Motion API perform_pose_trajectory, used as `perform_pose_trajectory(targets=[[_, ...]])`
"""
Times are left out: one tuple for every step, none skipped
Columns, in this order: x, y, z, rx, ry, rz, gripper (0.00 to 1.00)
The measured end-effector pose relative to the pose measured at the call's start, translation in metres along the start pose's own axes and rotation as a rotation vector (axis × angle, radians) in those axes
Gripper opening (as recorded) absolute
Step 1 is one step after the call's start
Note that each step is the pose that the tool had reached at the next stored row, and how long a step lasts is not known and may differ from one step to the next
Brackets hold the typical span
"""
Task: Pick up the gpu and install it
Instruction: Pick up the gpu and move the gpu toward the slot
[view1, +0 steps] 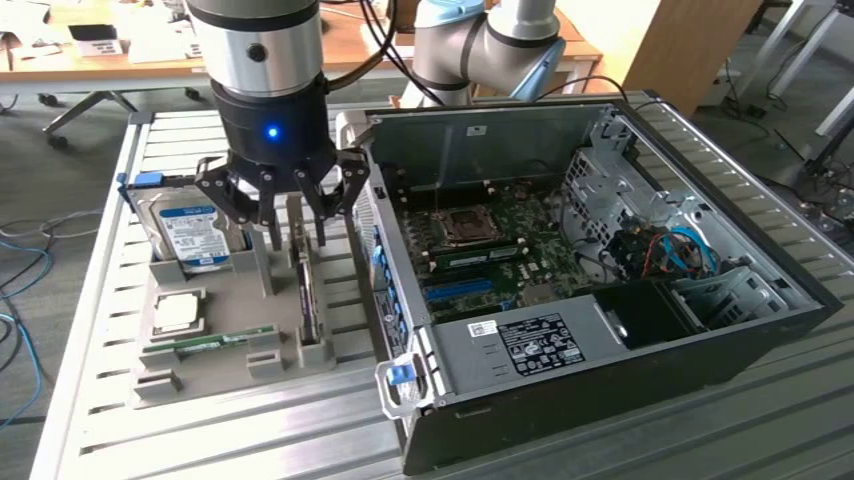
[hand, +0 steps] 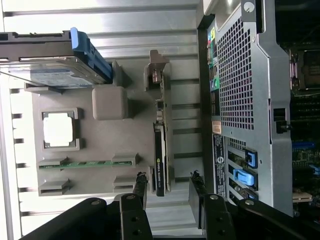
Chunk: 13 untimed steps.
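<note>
the labels on hard drive (view1: 194, 235) and power supply (view1: 534, 345) cannot be read.

The gpu (view1: 308, 300) (hand: 160, 150): thin card standing upright on edge in a slot of the grey holder (view1: 227, 300) (hand: 100, 150), black cooler on one face, silver bracket at one end, near the computer case (view1: 561, 410) (hand: 250, 75).

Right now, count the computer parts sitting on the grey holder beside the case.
4: the hard drive at one end, the CPU next to it, the RAM stick beyond the CPU, and the gpu on edge nearest the case.
</note>
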<state>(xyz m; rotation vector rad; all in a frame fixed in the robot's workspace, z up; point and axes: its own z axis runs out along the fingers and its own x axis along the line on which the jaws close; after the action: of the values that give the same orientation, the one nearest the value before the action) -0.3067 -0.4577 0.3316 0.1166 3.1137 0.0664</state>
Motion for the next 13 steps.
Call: perform_pose_trajectory(targets=[[0.0,0.0,0.0002,-0.0001,0.0001,0.0,0.47],[0.0,0.0,0.0006,-0.0002,-0.0001,0.0,0.47],[0.0,0.0,0.0012,-0.0003,-0.0002,0.0,0.47],[0.0001,-0.0001,0.002,-0.0001,0.0,0.0,0.47],[0.0001,-0.0001,0.0031,0.0,0.0001,0.0,0.47],[0.0001,-0.0002,0.0042,-0.0001,0.0001,0.0,0.47],[0.0001,-0.0002,0.0052,-0.0001,0.0,0.0,0.47],[0.0001,-0.0002,0.0058,0.0,0.0001,0.0,0.47],[0.0001,-0.0003,0.006,0.0002,0.0002,0.0,0.47],[0.0002,-0.0003,0.006,0.0003,0.0003,0.0,0.47],[0.0002,-0.0003,0.006,0.0002,0.0003,0.0,0.47],[0.0002,-0.0003,0.0062,0.0,0.0001,0.0,0.47],[0.0002,-0.0003,0.0062,0.0,0.0001,0.0,0.47]])
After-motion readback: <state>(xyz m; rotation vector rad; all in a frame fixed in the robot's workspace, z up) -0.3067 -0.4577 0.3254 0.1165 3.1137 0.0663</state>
